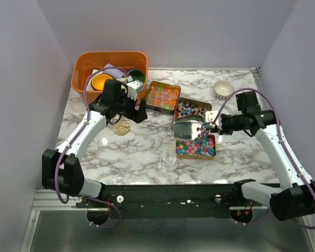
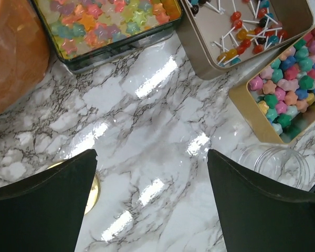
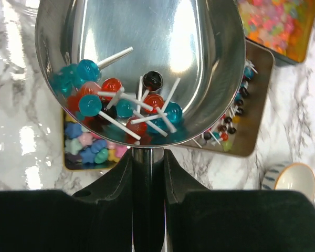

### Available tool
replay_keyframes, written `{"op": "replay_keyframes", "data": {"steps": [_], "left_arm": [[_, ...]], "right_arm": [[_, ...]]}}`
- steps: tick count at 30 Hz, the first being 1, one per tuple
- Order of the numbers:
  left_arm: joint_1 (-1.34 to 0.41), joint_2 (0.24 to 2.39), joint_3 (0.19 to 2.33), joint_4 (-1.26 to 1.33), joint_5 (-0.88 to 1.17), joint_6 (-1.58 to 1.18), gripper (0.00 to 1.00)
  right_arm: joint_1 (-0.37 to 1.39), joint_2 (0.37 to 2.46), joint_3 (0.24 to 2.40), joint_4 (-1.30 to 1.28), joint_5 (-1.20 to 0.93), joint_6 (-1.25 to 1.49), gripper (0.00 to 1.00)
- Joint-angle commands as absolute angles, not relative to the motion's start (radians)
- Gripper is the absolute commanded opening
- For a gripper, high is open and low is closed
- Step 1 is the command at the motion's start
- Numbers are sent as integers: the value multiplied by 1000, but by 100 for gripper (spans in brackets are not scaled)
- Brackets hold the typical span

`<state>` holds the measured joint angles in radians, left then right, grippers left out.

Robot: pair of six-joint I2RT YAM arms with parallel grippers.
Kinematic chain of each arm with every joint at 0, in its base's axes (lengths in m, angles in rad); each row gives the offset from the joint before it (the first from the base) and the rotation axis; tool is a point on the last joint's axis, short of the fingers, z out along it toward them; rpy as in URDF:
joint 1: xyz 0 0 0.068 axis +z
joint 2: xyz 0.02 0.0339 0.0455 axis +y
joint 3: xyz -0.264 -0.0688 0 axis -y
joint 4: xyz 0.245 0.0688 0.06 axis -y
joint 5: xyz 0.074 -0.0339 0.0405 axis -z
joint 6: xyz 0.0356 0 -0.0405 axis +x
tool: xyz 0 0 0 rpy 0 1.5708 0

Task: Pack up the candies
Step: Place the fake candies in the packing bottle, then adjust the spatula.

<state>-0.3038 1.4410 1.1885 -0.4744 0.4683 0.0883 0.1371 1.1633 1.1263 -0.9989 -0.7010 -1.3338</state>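
Observation:
Three open tins hold the candies: pastel glossy stars [image 1: 163,96] [image 2: 110,21], small lollipop sweets [image 1: 193,109] [image 2: 241,31], and bright stars [image 1: 196,147] [image 2: 289,89]. My right gripper [image 1: 212,125] [image 3: 148,157] is shut on the handle of a shiny metal scoop [image 1: 189,127] [image 3: 147,52]. The scoop holds several red, blue and dark lollipop sweets [image 3: 121,102] above the gap between the lollipop tin and the bright-star tin. My left gripper [image 1: 139,113] [image 2: 152,155] is open and empty above bare marble, left of the tins.
A clear empty jar [image 1: 168,161] [image 2: 275,165] stands near the front, by the left corner of the bright-star tin. A gold round lid [image 1: 121,127] [image 2: 92,191] lies by my left finger. An orange bin [image 1: 110,71] with bowls is at back left. A small bowl [image 1: 223,88] [image 3: 294,181] is at back right.

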Motion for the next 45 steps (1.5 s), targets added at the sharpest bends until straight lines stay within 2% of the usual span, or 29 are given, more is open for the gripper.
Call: {"op": "replay_keyframes", "data": {"steps": [1, 5, 11, 16, 30, 35, 38, 41, 45], "left_arm": [[-268, 1342, 1080, -439, 491, -32, 98], [-262, 1283, 997, -399, 439, -84, 99], [-252, 1243, 983, -403, 260, -101, 99], [-230, 1229, 968, -373, 276, -133, 99], [-212, 1212, 953, -344, 318, -167, 99], [-172, 1212, 933, -366, 275, -231, 99], [-156, 1229, 1032, -492, 287, -113, 99], [-135, 1241, 1121, -650, 331, 185, 99], [-104, 1239, 1120, -738, 295, 366, 99]], "right_arm": [[291, 1118, 1105, -1059, -582, -1320, 1], [415, 1137, 1103, -1051, -491, -1249, 1], [534, 1203, 1141, -1032, -367, -1172, 1], [597, 1282, 1189, -1031, -293, -1172, 1], [644, 1325, 1173, -989, -192, -1235, 1], [644, 1324, 1226, -1032, -166, -1243, 1], [644, 1315, 1279, -1045, -166, -1209, 1], [644, 1299, 1310, -1016, -213, -1132, 1], [634, 1290, 1292, -908, -244, -971, 1]]}}
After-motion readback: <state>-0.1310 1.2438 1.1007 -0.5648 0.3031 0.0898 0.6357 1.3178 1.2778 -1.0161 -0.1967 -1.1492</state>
